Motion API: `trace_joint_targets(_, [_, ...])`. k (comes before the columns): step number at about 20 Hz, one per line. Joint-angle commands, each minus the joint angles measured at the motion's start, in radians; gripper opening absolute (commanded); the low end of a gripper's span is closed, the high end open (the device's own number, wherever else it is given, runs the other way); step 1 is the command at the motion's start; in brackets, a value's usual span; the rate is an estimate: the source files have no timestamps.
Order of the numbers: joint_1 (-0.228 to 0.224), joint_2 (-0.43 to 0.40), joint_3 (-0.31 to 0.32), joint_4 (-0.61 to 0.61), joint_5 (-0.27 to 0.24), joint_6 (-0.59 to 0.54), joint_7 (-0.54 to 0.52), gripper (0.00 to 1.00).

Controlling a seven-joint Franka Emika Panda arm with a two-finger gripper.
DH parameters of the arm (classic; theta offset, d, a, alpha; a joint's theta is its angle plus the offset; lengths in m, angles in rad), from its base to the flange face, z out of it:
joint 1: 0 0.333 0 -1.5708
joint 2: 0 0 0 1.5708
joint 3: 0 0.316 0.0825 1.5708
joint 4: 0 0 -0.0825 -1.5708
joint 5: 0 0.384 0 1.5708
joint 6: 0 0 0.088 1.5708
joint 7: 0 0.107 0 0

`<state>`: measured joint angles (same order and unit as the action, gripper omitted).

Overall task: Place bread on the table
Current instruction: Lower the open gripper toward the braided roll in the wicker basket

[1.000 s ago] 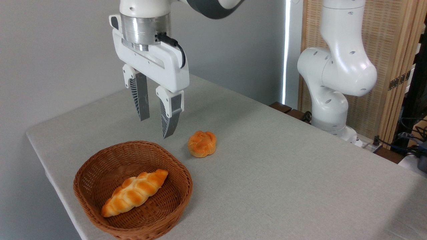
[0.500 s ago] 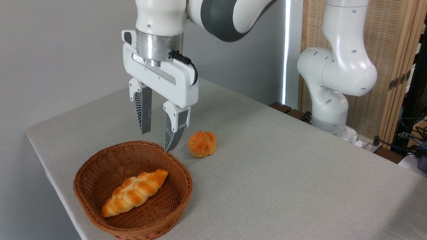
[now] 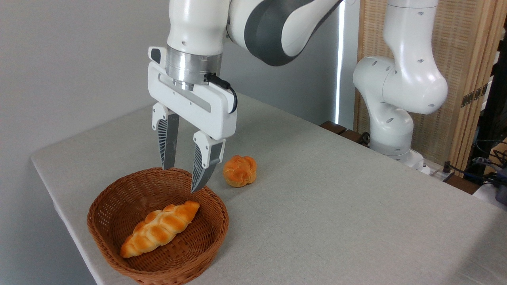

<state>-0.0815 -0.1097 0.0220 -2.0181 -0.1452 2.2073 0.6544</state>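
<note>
Nearest the camera: brown wicker basket (image 3: 119, 253) sitting at the front-left corner of the table (image 3: 336, 221). The bread (image 3: 160, 228) lies inside it on the basket floor, long braided loaf, golden-orange with paler seams, running diagonally from lower left up to upper right. Its upper tip is close to the basket's right wall, its lower tip near the front wall. Nothing touching it.

My gripper (image 3: 181, 180) hangs over the far half of the basket, pointing down at a slight tilt. Fingers parted with a clear gap between them, nothing held. The left fingertip sits at about the height of the far rim as seen from here; the right fingertip (image 3: 197, 186) reads lower in the picture, just above the loaf's upper end but apart from it. Can't tell from this single view how far above the basket floor the tips really are.

Just past the basket, right of my fingers: a small round orange bun (image 3: 239, 170) on the cloth, outside the basket, not touching it.

Table cover is light grey-beige, rounded corner at left.

Farther back right: my base and lower links (image 3: 396, 95), white, standing off the table's far edge. Behind that, a wooden slatted screen (image 3: 467, 59); grey wall behind the left side.
</note>
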Motion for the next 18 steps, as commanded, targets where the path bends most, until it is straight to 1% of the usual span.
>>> trace_joint_targets(1, [-0.008,-0.021,-0.002,-0.068,-0.016,0.086,-0.024,1.00])
trace_joint_targets(4, [-0.009,-0.010,-0.005,-0.086,-0.017,0.141,-0.048,1.00])
trace_joint_targets(5, [-0.009,-0.008,-0.005,-0.097,-0.025,0.164,-0.050,1.00])
trace_joint_targets(7, [-0.011,-0.007,-0.007,-0.117,-0.062,0.213,-0.052,1.00])
trace_joint_targets(8, [-0.012,-0.002,-0.008,-0.125,-0.065,0.231,-0.052,1.00])
trace_joint_targets(12, [-0.024,0.018,-0.010,-0.143,-0.065,0.281,-0.050,1.00])
trace_joint_targets(18, [-0.034,0.085,-0.010,-0.143,-0.065,0.368,-0.045,1.00])
